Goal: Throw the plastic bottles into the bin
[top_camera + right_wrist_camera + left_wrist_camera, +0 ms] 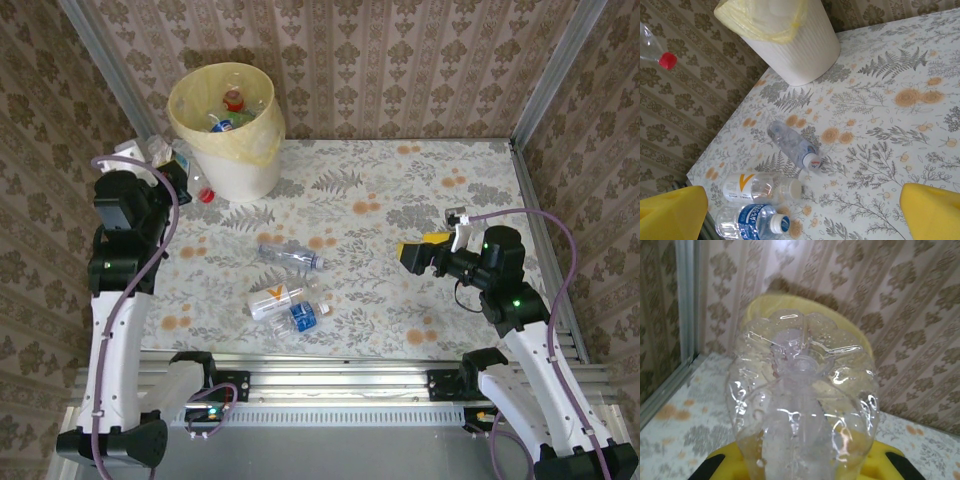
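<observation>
**What I can't make out right now**

On the left wrist view, the clear bottle (802, 400) is so close to the lens that it's a blur. Its lower part runs off the bottom edge, and it covers nearly all of the bin (840, 314); I get just an arc of yellow rim above it. The left gripper's fingers (880, 462) are cropped to yellow corners. From the top camera, the bottles inside the bin (232, 100) are too small for me to count. On the right wrist view, the bin's top is cut off. The clear bottle pokes in at the left edge, red cap and neck, body lost. The blue-labelled bottle (752, 222) is clipped at the bottom, and the right gripper's fingers (932, 210) are cropped at both lower corners.
</observation>
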Available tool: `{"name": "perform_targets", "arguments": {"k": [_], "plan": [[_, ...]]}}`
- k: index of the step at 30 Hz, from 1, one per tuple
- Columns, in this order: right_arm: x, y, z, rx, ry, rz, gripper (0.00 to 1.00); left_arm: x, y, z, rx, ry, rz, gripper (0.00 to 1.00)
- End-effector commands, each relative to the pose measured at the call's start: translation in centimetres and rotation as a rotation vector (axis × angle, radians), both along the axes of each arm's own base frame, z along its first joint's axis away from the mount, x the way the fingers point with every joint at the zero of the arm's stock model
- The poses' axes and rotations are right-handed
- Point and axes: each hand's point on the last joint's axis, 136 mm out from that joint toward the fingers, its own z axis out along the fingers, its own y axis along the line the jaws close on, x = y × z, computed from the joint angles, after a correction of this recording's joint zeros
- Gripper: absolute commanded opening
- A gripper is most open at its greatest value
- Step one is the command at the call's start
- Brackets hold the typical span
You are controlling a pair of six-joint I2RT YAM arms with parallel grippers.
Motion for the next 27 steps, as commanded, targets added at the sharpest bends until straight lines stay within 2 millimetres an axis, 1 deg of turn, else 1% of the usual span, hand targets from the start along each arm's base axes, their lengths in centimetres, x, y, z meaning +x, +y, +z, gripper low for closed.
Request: {"name": "perform_targets", "arguments": {"k": [1,6,11,17,20,27], "plan": [[-0.3,-0.1,1.4,-0.009,-0.041,-0.003,1.00,0.1,-1.2,4.4,0.049,-0.162,-0.064,0.16],[-0.3,-0.1,1.4,-0.009,-0.041,-0.004,1.00,1.3,-2.7,6.4,0.065,-0.221,-0.113,0.15],[-0.4,-0.2,1.4,-0.010,-0.042,-0.006,1.00,2.3,-4.6,8.6,0.106,-0.298,-0.166,0.15],[-0.4,-0.2,1.4,-0.014,-0.044,-0.009,1.00,3.7,-6.4,10.7,0.134,-0.384,-0.206,0.13],[-0.4,-0.2,1.4,-0.014,-0.043,-0.010,1.00,4.1,-7.4,11.7,0.146,-0.428,-0.235,0.13],[-0.4,-0.2,1.4,-0.015,-0.043,-0.012,1.00,5.4,-8.6,12.8,0.180,-0.498,-0.254,0.14]]}}
